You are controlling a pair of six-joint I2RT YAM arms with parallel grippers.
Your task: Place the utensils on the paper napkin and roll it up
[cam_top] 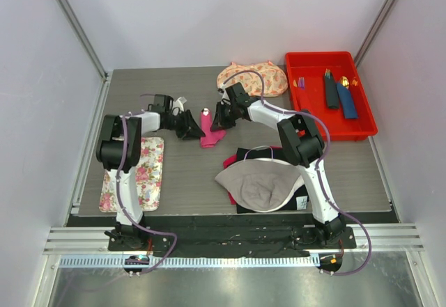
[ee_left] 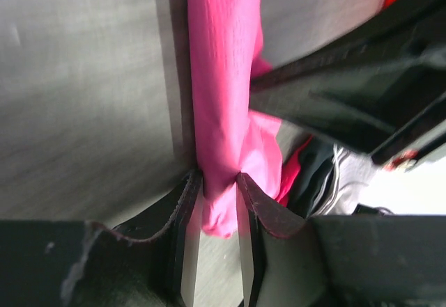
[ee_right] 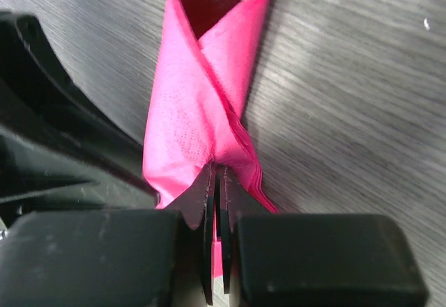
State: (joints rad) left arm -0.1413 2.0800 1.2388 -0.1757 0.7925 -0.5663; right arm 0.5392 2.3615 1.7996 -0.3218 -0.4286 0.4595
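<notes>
Top external shows me the paper napkin [cam_top: 209, 129] rolled into a pink tube in the middle of the table [cam_top: 188, 178], between my 2 grippers. My left gripper [ee_left: 219, 185] presses its fingers against both sides of one end; my right gripper [ee_right: 217, 178] is pinched nearly together on a folded edge

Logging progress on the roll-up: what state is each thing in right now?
paper napkin: rolled up, on the table
left gripper: part open around the roll's end
right gripper: shut on the napkin's edge
red tray: holds two rolled napkins
floral mat: flat, bare
</notes>
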